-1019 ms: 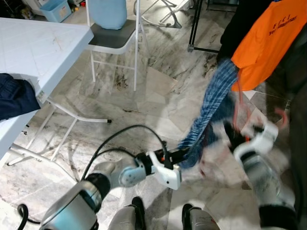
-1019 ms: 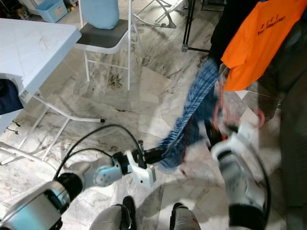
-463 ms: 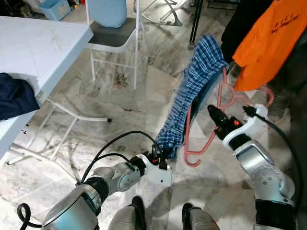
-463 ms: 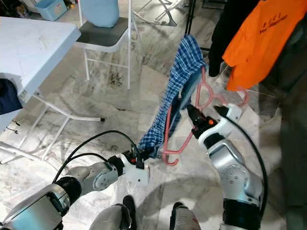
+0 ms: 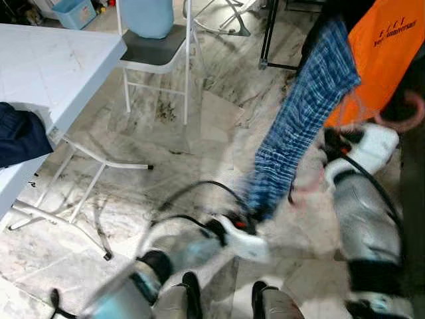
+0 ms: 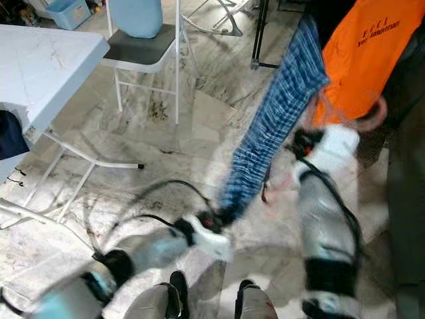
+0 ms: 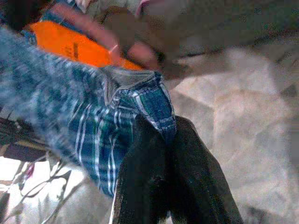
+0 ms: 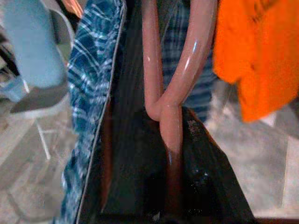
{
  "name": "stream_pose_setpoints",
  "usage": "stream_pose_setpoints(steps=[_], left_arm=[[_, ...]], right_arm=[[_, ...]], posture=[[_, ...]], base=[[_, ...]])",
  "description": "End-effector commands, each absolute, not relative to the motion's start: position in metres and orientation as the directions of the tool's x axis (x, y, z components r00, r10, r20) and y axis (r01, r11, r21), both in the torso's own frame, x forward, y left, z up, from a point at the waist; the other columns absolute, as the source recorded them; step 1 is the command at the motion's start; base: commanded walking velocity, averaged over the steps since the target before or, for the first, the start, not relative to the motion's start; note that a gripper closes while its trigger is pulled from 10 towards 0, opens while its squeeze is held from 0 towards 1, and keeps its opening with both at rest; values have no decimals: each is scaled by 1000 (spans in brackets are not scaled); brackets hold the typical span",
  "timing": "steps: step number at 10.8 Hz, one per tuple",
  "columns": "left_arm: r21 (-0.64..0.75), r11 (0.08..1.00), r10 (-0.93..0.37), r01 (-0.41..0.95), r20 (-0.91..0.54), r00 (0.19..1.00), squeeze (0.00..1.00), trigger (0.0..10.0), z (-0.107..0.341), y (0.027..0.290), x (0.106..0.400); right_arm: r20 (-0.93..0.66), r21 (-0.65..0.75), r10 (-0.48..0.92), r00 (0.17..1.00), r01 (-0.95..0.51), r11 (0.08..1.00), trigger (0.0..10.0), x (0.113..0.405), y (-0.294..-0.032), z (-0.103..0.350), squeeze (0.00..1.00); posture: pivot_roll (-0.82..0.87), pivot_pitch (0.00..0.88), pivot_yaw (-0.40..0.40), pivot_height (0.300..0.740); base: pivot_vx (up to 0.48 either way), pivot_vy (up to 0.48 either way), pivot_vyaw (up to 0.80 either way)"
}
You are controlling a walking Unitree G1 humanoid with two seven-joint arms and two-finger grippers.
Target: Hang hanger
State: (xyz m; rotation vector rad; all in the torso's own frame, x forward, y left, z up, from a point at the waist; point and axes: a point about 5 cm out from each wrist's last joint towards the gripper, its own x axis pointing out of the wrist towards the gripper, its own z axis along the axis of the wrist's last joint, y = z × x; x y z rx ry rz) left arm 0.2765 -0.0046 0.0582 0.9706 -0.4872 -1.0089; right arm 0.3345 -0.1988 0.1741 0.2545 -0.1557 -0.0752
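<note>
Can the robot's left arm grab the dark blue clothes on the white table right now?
Probably not: the left gripper is shut on the plaid shirt, well away from the dark blue clothes on the white table.

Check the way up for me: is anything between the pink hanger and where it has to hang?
The rail itself isn't in frame, so I can't confirm the path. The right gripper holds the pink hanger close beside the hanging orange shirt, which crowds that side. The plaid shirt trails down to the left gripper.
</note>
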Motion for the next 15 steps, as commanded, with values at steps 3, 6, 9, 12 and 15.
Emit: stream_pose_setpoints(steps=[3,6,9,12,15], left_arm=[[769,157,-848,620,-217,483,600,10000,35,-2,265],[683,284,-839,672,-161,519,1000,10000,40,3,268],[612,398,-847,684,-42,530,1000,10000,58,15,276],[681,507,-774,528,90,627,1000,10000,104,62,317],[784,506,-670,358,96,736,1000,10000,136,116,348]], right_arm=[[251,210,-38,967,-16,978,10000,333,-175,181,0],[276,103,31,961,-62,993,10000,325,-165,176,0],[271,-70,20,962,-1,998,10000,324,-177,168,0],[177,-243,127,976,-81,967,10000,306,-192,133,0],[13,-336,199,980,-184,924,10000,285,-212,102,0]], posture=[[-116,271,99,740],[-137,273,83,740],[-137,266,68,740],[-107,265,58,740],[-114,265,65,740]], base=[[0,0,0],[0,0,0],[0,0,0],[0,0,0],[0,0,0]])
